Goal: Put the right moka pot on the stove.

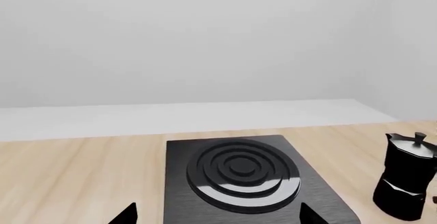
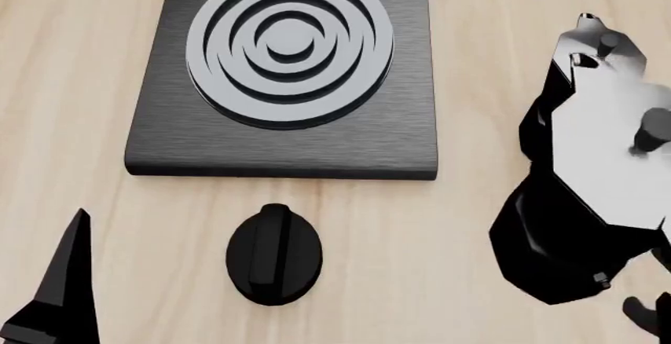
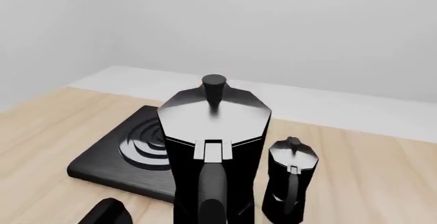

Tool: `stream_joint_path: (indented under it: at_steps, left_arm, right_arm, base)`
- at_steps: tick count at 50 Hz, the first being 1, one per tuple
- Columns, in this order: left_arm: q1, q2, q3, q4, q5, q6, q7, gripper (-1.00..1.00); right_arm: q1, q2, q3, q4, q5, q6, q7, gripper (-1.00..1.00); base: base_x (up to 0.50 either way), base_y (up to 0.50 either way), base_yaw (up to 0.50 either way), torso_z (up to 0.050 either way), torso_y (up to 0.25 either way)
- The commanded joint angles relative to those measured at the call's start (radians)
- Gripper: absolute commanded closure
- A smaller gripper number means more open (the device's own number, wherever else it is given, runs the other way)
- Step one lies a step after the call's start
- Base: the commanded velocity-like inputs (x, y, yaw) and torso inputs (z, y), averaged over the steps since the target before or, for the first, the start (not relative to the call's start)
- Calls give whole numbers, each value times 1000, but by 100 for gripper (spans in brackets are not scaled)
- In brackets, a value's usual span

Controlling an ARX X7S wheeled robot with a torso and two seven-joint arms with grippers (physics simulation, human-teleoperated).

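Note:
The right moka pot [image 3: 213, 147], black and faceted with a knobbed lid, fills the right wrist view with its handle toward the camera. It shows large at the head view's right edge [image 2: 587, 203]. My right gripper [image 2: 648, 316] is shut on its handle, with the fingers hidden behind the pot. The stove [image 2: 283, 136], a dark slab with silver burner rings, lies to the pot's left. It also shows in the right wrist view [image 3: 123, 162] and the left wrist view [image 1: 239, 173]. My left gripper [image 1: 217, 216] is open and empty in front of the stove.
The second moka pot [image 2: 587, 53] stands just beyond the held one, and shows in both wrist views [image 3: 292, 183] [image 1: 408, 178]. A black oval knob [image 2: 275, 254] sits in front of the stove. The wooden table [image 2: 84, 85] ends at a white wall behind.

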Motion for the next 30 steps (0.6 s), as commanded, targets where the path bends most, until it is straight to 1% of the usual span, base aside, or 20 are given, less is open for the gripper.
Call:
stream_joint_path:
  at_steps: [1, 7, 15, 17, 18, 19, 22, 27, 30]
  left_arm:
    - [-4, -5, 1, 3, -8, 1, -5, -100]
    - [-5, -6, 3, 5, -10, 2, -6, -100]
    - [-4, -8, 5, 5, -9, 8, -7, -100]
    - [-4, -9, 6, 4, -8, 10, -5, -100]
    - [-4, -9, 7, 5, -8, 9, -7, -100]
    - [-7, -10, 6, 7, -12, 7, -9, -100]
    - [-6, -10, 7, 3, -9, 11, -6, -100]
    - [-7, -13, 7, 5, -12, 13, -9, -100]
    - [-4, -13, 9, 4, -6, 17, -7, -100]
  right_arm:
    - [-6, 115, -229, -11, -40, -168, 100, 100]
    - [77, 182, -398, -1, -77, -200, 162, 100]
    - [271, 242, -648, 36, -112, -187, 230, 100]
    - [386, 325, -708, 59, -10, -178, 312, 100]
    - [436, 344, -749, 67, 4, -175, 335, 100]
    - [451, 347, -763, 70, 9, -174, 341, 100]
    - [579, 354, -880, 96, 19, -162, 374, 100]
    - [718, 347, -992, 116, 37, -139, 407, 100]
    - [804, 315, -1071, 140, 12, -114, 415, 100]
  base:
    - [0, 0, 0, 0, 0]
    - [0, 0, 0, 0, 0]
    - [0, 0, 0, 1, 1]
    - [0, 0, 0, 0, 0]
    - [0, 0, 0, 0, 0]
    - [0, 0, 0, 0, 0]
    - [0, 0, 0, 0, 0]
    - [0, 0, 0, 0, 2]
    - [0, 0, 0, 0, 0]
